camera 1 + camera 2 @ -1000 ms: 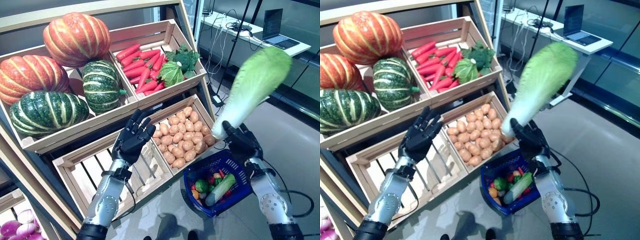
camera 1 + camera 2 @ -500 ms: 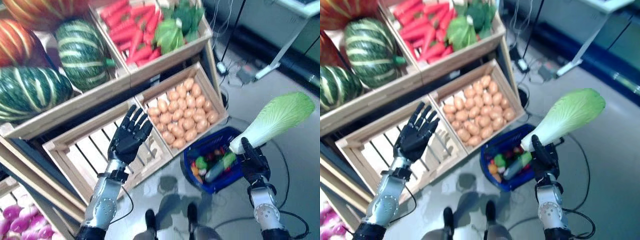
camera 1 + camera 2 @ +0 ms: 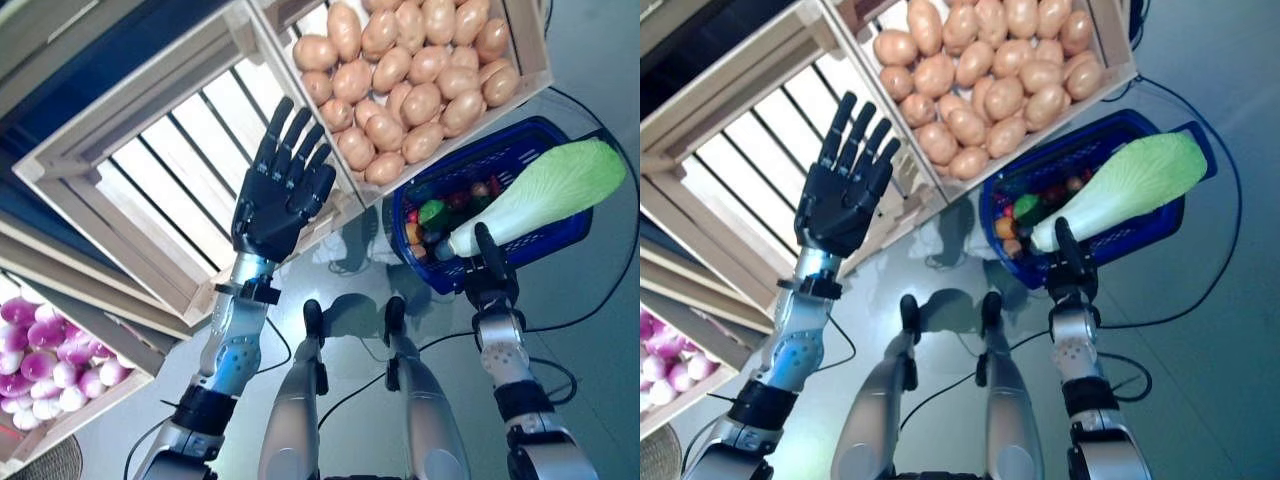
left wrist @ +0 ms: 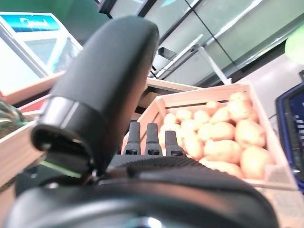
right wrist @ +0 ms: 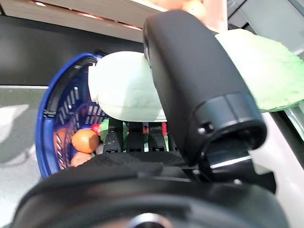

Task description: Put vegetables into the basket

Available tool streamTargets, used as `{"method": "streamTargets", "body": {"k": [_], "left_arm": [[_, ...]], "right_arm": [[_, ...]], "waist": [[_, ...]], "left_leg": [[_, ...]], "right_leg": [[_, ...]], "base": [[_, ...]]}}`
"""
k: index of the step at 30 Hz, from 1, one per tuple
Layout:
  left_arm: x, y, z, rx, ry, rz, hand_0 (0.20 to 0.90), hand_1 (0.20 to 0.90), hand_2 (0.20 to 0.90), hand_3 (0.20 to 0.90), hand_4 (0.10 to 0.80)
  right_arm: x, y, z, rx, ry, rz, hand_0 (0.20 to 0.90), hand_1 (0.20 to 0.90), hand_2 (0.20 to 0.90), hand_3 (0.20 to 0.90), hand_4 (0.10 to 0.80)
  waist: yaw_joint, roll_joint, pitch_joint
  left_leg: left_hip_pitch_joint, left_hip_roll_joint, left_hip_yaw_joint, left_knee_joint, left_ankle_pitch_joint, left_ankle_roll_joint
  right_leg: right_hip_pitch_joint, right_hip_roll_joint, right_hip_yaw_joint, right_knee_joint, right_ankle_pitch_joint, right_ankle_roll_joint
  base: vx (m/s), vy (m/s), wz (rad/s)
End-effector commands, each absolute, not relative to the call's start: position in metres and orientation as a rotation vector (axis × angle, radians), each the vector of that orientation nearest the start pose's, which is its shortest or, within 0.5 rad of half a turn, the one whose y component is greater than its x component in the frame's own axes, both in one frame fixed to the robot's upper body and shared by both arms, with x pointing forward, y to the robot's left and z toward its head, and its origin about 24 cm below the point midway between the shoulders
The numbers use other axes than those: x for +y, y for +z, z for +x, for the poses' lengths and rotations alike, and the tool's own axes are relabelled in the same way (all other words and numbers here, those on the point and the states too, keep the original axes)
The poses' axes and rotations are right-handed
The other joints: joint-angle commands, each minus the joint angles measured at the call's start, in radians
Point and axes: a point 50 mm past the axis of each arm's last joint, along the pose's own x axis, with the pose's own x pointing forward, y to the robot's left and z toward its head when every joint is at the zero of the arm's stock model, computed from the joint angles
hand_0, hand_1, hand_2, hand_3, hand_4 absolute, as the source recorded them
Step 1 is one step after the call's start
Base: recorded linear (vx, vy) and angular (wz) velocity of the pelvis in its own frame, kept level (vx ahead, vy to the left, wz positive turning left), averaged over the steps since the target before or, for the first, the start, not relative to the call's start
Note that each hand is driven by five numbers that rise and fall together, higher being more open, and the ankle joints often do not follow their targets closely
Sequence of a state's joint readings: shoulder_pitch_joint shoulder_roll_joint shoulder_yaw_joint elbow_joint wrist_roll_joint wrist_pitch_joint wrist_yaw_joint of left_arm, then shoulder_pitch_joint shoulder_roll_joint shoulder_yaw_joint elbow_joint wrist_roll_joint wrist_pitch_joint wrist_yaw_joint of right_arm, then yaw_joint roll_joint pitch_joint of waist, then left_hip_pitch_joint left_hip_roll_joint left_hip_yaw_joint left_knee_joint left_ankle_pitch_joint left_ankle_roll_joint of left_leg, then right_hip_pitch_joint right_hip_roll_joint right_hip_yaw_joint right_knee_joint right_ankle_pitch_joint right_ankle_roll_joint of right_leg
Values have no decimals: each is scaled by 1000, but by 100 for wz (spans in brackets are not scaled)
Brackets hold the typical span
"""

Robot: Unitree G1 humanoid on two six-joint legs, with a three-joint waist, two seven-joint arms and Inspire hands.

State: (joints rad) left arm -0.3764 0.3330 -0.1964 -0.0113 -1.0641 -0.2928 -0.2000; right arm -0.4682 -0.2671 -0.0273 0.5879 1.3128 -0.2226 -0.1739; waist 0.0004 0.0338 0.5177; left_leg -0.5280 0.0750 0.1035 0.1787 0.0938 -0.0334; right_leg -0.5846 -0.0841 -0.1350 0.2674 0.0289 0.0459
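Down in the lower left of the head views sits a box of purple onions (image 3: 35,365). Just right of it, an empty slatted wooden crate (image 3: 150,190) fills the upper left, and the left hand (image 3: 283,190) is raised in front of its right end with straight, spread fingers, holding nothing. Right of that, at the top centre, a second wooden crate (image 3: 533,75) is packed with potatoes (image 3: 410,70). Below its lower right corner, a blue basket (image 3: 560,235) stands on the grey floor (image 3: 600,400), holding small vegetables (image 3: 425,215) at its left end. The right hand (image 3: 487,268) sits at the basket's near rim, thumb and fingers curled round the white base of a napa cabbage (image 3: 545,195). The cabbage lies tilted across the basket, its green leafy end reaching past the far right rim.
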Motion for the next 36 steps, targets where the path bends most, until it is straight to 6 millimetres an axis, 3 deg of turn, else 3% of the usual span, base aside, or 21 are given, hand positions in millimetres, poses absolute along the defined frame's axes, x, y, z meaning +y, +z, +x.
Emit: {"method": "streamTargets", "body": {"k": [1, 6, 16, 33, 34, 35, 36], "left_arm": [[146, 227, 277, -848, -632, -608, 900, 900, 900, 900, 800], [139, 235, 279, -840, -684, -604, 900, 900, 900, 900, 800], [127, 237, 280, -797, -767, -555, 900, 900, 900, 900, 800], [123, 247, 278, -818, -808, -526, 900, 900, 900, 900, 800], [121, 249, 278, -820, -815, -523, 900, 900, 900, 900, 800], [119, 250, 278, -824, -825, -520, 900, 900, 900, 900, 800], [119, 251, 278, -827, -832, -520, 900, 900, 900, 900, 800]], "right_arm": [[-247, 104, 342, -295, -326, 1070, 300, 300, 300, 300, 400], [-259, 109, 351, -283, -368, 1089, 300, 300, 300, 300, 400], [-273, 131, 360, -304, -473, 1111, 300, 300, 300, 300, 400], [-286, 191, 367, -499, -506, 1149, 300, 300, 300, 300, 400], [-286, 192, 367, -499, -522, 1163, 564, 564, 564, 564, 576], [-286, 191, 367, -497, -542, 1172, 900, 900, 900, 900, 800], [-287, 191, 368, -499, -547, 1179, 900, 900, 900, 900, 800]], "waist": [[16, 12, 2], [40, 18, 2], [56, 29, 2], [69, 61, 2], [70, 61, 2], [72, 61, 2], [73, 61, 2]], "left_leg": [[-126, -72, -43, 168, -90, -13], [-218, -78, -60, 261, -117, -2], [-382, -78, -77, 354, -122, 1], [-584, -82, -94, 387, -87, -8], [-590, -83, -95, 391, -88, -11], [-592, -85, -97, 391, -91, -13], [-593, -86, -98, 393, -93, -14]], "right_leg": [[-44, -1, -22, 155, -65, -8], [-148, -24, -19, 271, -102, -10], [-306, -32, -11, 365, -104, -16], [-519, -43, 3, 441, -74, 0], [-525, -44, 4, 440, -72, 3], [-526, -46, 3, 435, -69, 3], [-526, -47, 0, 432, -68, 3]], "base": [[-26, -53, 23], [-2, -81, 21], [9, -76, 10], [0, -26, 2], [-29, -55, 4], [-24, -63, 4], [-12, -49, 7]]}}
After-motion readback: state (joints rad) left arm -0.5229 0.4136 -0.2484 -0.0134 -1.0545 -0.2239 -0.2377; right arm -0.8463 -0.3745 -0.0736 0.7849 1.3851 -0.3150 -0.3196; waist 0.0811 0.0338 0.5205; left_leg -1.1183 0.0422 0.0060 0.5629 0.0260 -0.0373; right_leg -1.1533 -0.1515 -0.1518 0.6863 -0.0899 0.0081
